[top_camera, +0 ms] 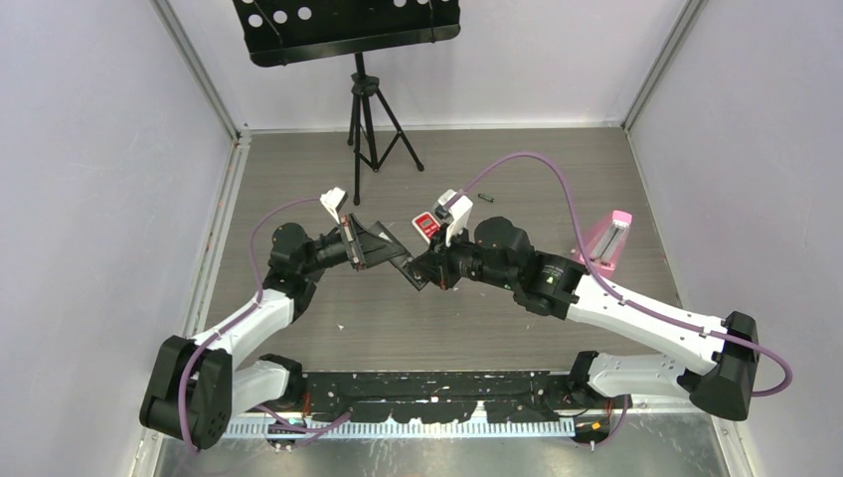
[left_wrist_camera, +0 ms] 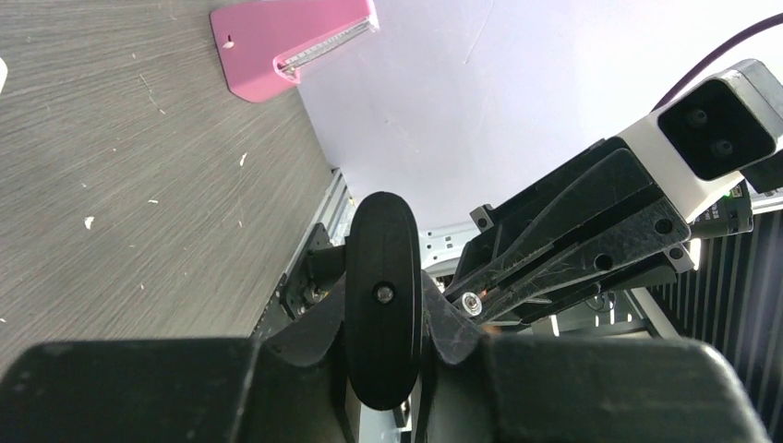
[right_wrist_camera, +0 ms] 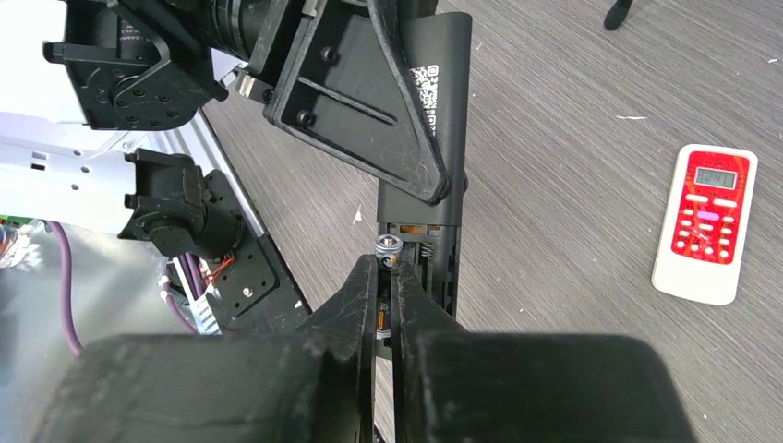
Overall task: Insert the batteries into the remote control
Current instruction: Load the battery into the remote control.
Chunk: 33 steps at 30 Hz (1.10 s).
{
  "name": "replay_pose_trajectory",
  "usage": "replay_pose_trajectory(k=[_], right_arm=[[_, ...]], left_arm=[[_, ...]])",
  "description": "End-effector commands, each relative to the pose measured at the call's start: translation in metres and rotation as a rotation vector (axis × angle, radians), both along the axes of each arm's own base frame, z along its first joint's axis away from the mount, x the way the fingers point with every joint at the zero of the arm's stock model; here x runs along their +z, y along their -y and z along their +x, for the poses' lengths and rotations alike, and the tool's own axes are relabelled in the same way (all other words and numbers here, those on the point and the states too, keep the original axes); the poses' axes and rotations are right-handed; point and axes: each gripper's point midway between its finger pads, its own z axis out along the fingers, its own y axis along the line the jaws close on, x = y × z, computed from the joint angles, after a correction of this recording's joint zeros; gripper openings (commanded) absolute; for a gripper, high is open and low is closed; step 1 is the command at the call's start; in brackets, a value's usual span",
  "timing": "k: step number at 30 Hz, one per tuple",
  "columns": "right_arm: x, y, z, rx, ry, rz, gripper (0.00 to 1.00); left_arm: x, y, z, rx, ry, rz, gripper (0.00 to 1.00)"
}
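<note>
A red-and-white remote (right_wrist_camera: 704, 226) lies on the table (top_camera: 447, 328) nearby, where the left gripper (left_wrist_camera: 383, 318), angled inward, clamps the black remote control (right_wrist_camera: 441, 65) and the right gripper (right_wrist_camera: 386, 277), opposite, presses on a battery (right_wrist_camera: 386, 245) at its open compartment.

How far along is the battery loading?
Done: the left gripper holds the slim black remote control up, its battery bay open. In hand: the right gripper presses on a tiny silver-tipped battery at that bay. Left: seating it, plus a dark battery lying on the table.

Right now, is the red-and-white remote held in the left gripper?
No: the red-and-white remote lies flat on the table, with nothing gripping it.
</note>
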Motion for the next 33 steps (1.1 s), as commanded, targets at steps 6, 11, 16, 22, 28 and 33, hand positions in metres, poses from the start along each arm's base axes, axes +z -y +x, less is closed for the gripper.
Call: replay_pose_trajectory(k=[6,11,16,22,28,33], right_arm=[[0.007,-0.014,-0.001,0.058,0.056,0.031,0.07],[0.003,-0.016,0.001,0.065,0.067,0.015,0.07],[-0.002,-0.016,-0.001,0.083,0.072,-0.001,0.09],[-0.007,-0.015,-0.001,0.087,0.082,-0.013,0.09],[-0.007,-0.018,0.002,0.082,0.088,-0.006,0.08],[-0.010,-0.017,0.002,0.080,0.085,-0.014,0.08]], left_arm=[[0.031,0.002,-0.003,-0.031,0.055,-0.046,0.00],[0.031,0.003,-0.004,-0.038,0.057,-0.045,0.00],[0.033,0.003,-0.006,-0.042,0.070,-0.046,0.00],[0.035,0.003,-0.009,-0.065,0.086,-0.042,0.00],[0.035,0.004,-0.017,-0.110,0.120,-0.029,0.00],[0.034,0.004,-0.017,-0.118,0.132,-0.022,0.00]])
